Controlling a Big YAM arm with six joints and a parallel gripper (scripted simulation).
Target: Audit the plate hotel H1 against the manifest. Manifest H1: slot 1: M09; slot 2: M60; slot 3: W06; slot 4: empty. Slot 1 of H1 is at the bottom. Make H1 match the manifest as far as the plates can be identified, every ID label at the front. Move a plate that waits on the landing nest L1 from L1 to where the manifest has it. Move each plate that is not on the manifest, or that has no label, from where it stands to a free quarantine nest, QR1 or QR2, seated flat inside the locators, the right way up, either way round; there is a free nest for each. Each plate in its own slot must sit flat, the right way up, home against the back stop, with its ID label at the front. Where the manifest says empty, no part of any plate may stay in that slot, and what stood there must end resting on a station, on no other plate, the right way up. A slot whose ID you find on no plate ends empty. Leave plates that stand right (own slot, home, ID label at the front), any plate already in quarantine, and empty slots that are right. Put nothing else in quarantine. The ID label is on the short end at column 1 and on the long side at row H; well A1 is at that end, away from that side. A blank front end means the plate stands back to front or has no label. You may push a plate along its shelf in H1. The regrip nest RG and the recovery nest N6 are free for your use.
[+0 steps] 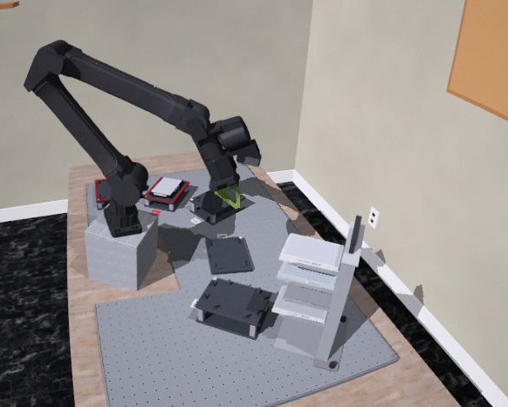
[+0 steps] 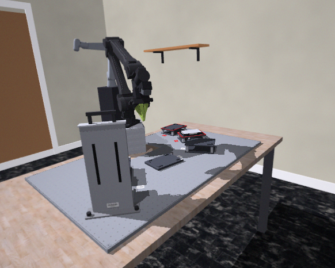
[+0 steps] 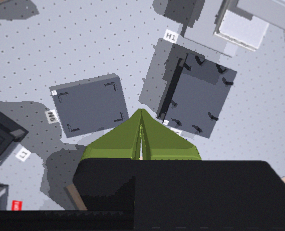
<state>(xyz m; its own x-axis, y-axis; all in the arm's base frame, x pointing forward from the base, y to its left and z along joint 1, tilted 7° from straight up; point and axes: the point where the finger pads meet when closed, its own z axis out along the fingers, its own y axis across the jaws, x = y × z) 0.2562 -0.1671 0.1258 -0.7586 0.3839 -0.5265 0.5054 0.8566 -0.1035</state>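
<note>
The plate hotel H1 (image 1: pixel 328 284) stands at the right of the grey baseplate and holds three pale plates: one on the top shelf (image 1: pixel 311 251), one just below it (image 1: pixel 305 274), and one lower down (image 1: pixel 298 308). I cannot read their labels. In the exterior view the hotel (image 2: pixel 109 167) shows only its back. My gripper (image 1: pixel 229 197) with green fingers is shut and empty. It hangs in the air above the baseplate near the flat dark nest. In the wrist view the fingertips (image 3: pixel 141 116) point down at the baseplate between two nests.
A red-edged quarantine nest (image 1: pixel 167 189) holds a white plate; the second red-edged nest (image 1: pixel 100 189) is partly hidden by the arm. A flat dark nest (image 1: pixel 228 254) and a raised dark nest (image 1: pixel 232 302) lie between the arm and the hotel.
</note>
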